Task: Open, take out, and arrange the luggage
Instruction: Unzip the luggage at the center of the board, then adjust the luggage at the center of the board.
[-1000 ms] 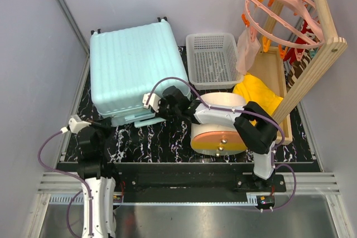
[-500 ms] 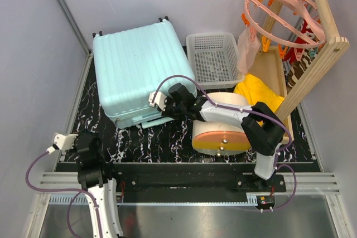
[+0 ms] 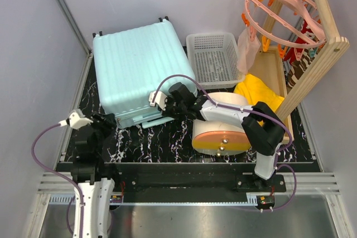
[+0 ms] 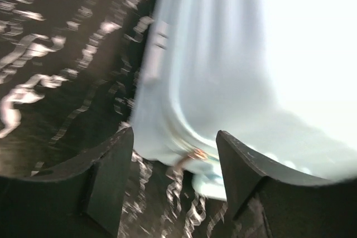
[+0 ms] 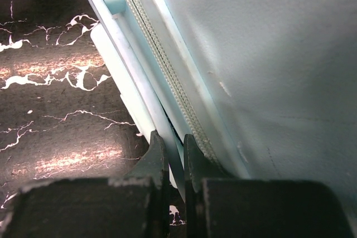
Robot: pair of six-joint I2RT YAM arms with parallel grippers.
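Note:
The luggage [image 3: 139, 68], a pale mint ribbed hard-shell case, lies flat and closed at the back left of the table. My right gripper [image 3: 163, 111] is at its near edge. In the right wrist view that gripper [image 5: 175, 151] is shut on a thin mint strip beside the zip line of the luggage [image 5: 251, 71]. My left gripper [image 3: 110, 120] sits at the case's near-left corner. The left wrist view is blurred, and there my left gripper [image 4: 175, 163] is open, with the corner of the luggage [image 4: 223, 82] and a copper zip pull [image 4: 192, 154] just ahead of the fingers.
A white mesh basket [image 3: 213, 59] stands right of the case. A cream cylinder with an orange end [image 3: 220, 129] lies under my right arm. Yellow cloth [image 3: 256, 94], a wooden rack [image 3: 312, 54] and a pink ring hanger [image 3: 281, 15] fill the right side. Walls close in left and back.
The left arm pulled back toward its base, then came forward to the case's near-left corner and opened its jaws. The case shifted slightly right. The right gripper kept its hold.

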